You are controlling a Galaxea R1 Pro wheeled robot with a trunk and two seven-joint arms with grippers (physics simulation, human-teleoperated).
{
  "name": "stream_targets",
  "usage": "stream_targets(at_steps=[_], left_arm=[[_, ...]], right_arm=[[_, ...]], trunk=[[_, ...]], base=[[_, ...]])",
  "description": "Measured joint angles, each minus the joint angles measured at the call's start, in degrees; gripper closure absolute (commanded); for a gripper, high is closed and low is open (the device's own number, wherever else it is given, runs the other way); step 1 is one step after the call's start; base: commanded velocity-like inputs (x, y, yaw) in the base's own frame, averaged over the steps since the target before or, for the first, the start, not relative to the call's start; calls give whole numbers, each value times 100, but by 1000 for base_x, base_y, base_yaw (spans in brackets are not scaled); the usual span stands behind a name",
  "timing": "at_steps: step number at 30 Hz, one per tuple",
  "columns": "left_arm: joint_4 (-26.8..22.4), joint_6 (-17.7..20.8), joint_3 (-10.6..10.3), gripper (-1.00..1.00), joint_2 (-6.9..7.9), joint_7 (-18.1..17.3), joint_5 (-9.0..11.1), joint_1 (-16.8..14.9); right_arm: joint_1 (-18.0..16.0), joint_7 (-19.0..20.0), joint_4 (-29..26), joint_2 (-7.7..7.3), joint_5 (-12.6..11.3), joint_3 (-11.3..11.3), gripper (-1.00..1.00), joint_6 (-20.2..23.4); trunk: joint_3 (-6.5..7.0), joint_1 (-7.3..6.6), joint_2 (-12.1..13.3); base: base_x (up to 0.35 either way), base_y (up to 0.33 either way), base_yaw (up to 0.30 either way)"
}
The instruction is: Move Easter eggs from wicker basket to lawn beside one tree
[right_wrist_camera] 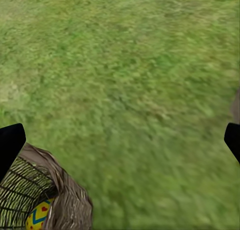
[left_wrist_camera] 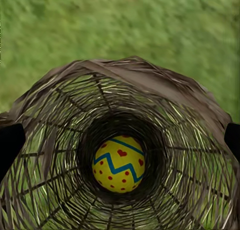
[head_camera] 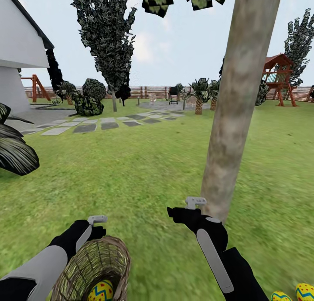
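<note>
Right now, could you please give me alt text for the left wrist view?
One yellow Easter egg with red dots and a blue zigzag band lies at the bottom of the wicker basket, seen straight into its opening. Blurred green lawn lies beyond the rim.

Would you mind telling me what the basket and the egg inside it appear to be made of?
The wicker basket looks like woven brown wicker, matte, with open gaps between strands. The Easter egg looks smooth and painted, yellow with red dots and a blue zigzag; its underlying material cannot be told.

At my eleven o'clock a grey stepping-stone path [head_camera: 109, 123] crosses toward the white house wall [head_camera: 17, 43]; a red wooden playset [head_camera: 280, 79] stands at two, before the brown slatted fence [head_camera: 150, 92]
</note>
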Motion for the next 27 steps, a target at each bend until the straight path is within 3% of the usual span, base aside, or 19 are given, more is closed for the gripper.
stream_targets(at_steps=[14, 27], left_arm=[[5, -232, 7, -100, 119, -7, 64, 8], [13, -468, 8, -100, 134, -6, 60, 17]], right_arm=[[0, 0, 0, -2, 0, -21, -100, 0], [3, 0, 0, -1, 6, -28, -100, 0]], trunk=[[-251, 308, -562], [-485, 593, -1083]], base=[[0, 0, 0], [0, 0, 0]])
